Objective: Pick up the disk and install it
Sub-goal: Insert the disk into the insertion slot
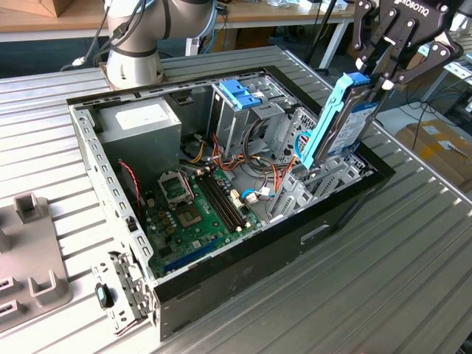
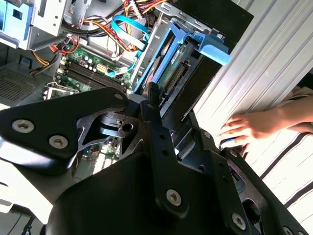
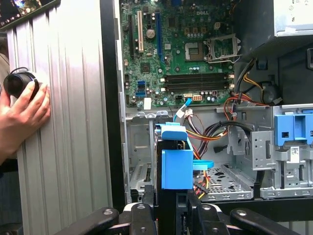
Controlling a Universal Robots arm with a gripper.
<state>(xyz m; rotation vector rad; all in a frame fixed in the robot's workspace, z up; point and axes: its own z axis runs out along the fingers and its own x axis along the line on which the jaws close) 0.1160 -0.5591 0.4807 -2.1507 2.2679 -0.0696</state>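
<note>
The disk (image 1: 345, 122) is a grey drive in light-blue carrier rails. It stands on edge and tilted at the end of the open computer case (image 1: 346, 203) on the exterior view's right. My gripper (image 1: 383, 74) is shut on its upper end. Its lower end reaches down to the metal drive bay (image 1: 324, 181) in that corner; I cannot tell whether it touches. In the first wrist view the disk's blue rail (image 3: 176, 164) rises between my black fingers (image 3: 141, 215) over the bay floor (image 3: 230, 178). In the second wrist view the disk (image 2: 171, 66) sits beyond my fingertip (image 2: 152, 95).
Inside the case are a motherboard (image 1: 193, 210), a power supply (image 1: 140, 122), a drive cage with a blue latch (image 1: 240, 92) and loose cables (image 1: 258, 177). A person's hand (image 3: 22, 115) rests on the ribbed table beside the case, on a black round object (image 3: 17, 82). Grey fixtures (image 1: 29, 254) stand on the exterior view's left.
</note>
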